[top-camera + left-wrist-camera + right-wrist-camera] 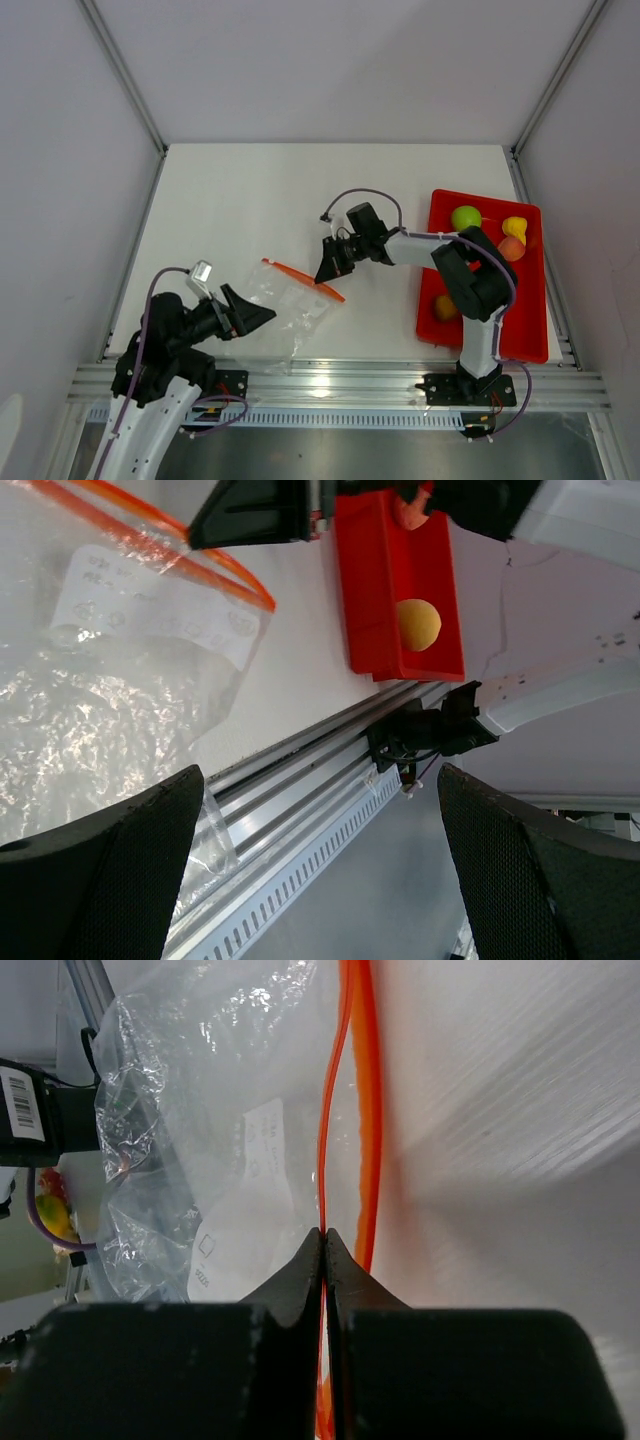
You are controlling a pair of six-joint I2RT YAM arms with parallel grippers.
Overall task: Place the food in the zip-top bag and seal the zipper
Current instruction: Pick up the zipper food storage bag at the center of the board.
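Note:
The clear zip-top bag (290, 312) lies crumpled on the white table; it also shows in the left wrist view (100, 690). Its orange-red zipper (305, 281) has its two lips apart. My right gripper (331, 266) is shut on one lip of the zipper (345, 1090), and the other lip lies beside it. My left gripper (252, 316) is open at the bag's near-left side, with nothing between its fingers (100, 880). The food sits in the red tray (530, 320): a green apple (465, 217), a yellow pear (514, 227), an orange piece (511, 249) and a yellow-orange piece (444, 307).
The red tray stands at the table's right edge, under the right arm. An aluminium rail (340, 380) runs along the near edge, and it shows in the left wrist view (300, 780). Grey walls enclose the table on three sides.

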